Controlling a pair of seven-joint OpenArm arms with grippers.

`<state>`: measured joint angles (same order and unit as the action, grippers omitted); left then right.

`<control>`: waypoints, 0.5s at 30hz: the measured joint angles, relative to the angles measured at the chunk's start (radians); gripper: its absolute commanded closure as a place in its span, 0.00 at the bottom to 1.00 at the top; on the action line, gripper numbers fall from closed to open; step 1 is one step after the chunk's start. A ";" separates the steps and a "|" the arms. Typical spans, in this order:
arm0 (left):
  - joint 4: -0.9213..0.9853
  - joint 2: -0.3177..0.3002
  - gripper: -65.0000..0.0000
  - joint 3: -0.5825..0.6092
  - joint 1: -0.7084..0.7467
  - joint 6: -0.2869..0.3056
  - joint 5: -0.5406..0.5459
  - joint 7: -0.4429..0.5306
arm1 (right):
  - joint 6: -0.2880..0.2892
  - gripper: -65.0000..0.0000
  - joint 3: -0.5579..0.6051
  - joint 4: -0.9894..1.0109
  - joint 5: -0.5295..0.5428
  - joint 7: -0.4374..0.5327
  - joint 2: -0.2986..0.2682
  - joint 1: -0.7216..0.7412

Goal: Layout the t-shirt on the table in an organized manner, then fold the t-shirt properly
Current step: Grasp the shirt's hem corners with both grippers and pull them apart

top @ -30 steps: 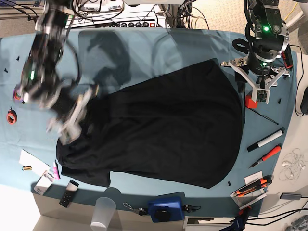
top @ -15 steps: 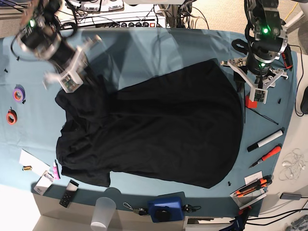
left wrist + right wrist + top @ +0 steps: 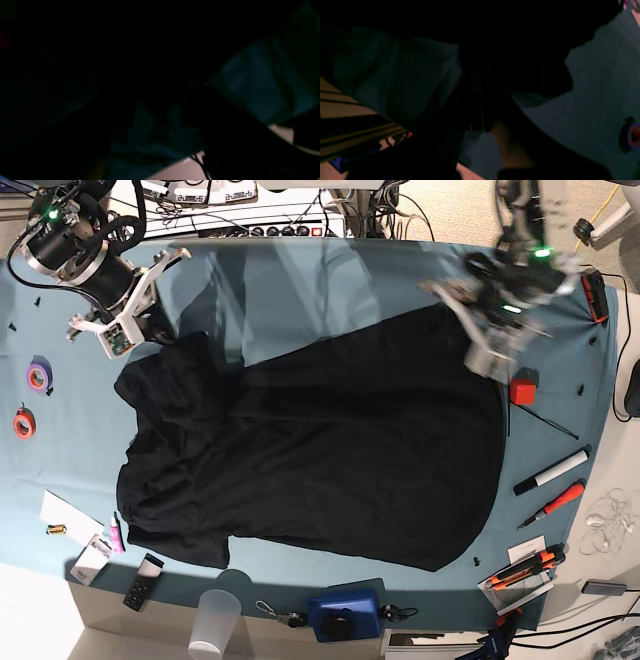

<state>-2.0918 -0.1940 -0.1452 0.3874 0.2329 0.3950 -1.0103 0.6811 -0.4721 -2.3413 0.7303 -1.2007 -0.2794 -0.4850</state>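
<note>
Base view, left to right: my right jaws, closed at the far-left corner of the large black soft fabric t-shirt; whether they pinch cloth, I cannot tell. The t-shirt lies spread, rumpled at left, mid-counter, teal-clothed. My left jaws stand part open over its far-right edge. Limp, light: best pinched at hems or shoulders.
</note>
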 measured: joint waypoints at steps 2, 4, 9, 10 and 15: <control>0.035 0.001 0.51 0.024 0.003 -0.030 0.000 -0.005 | 0.000 1.00 0.000 0.000 0.000 0.000 0.000 0.000; 0.064 0.006 0.49 0.034 0.003 -0.034 -0.024 0.015 | 0.000 1.00 0.000 0.000 0.000 0.000 0.000 0.000; 0.133 0.042 0.49 0.033 -0.003 -0.099 -0.129 0.120 | 0.000 1.00 0.000 0.000 -0.001 0.000 0.000 0.000; 0.149 0.042 0.49 0.033 -0.010 -0.098 -0.128 0.134 | 0.000 1.00 0.000 0.000 -0.003 0.000 0.000 0.000; 0.199 0.042 0.83 0.032 -0.056 -0.132 -0.138 0.148 | 0.000 1.00 0.000 0.000 -0.005 -0.048 0.000 0.000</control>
<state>-1.8931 -0.1524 -0.1127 0.3313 0.1013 0.2573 -0.8619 0.6811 -0.4721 -2.3413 0.7254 -1.2488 -0.2798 -0.4850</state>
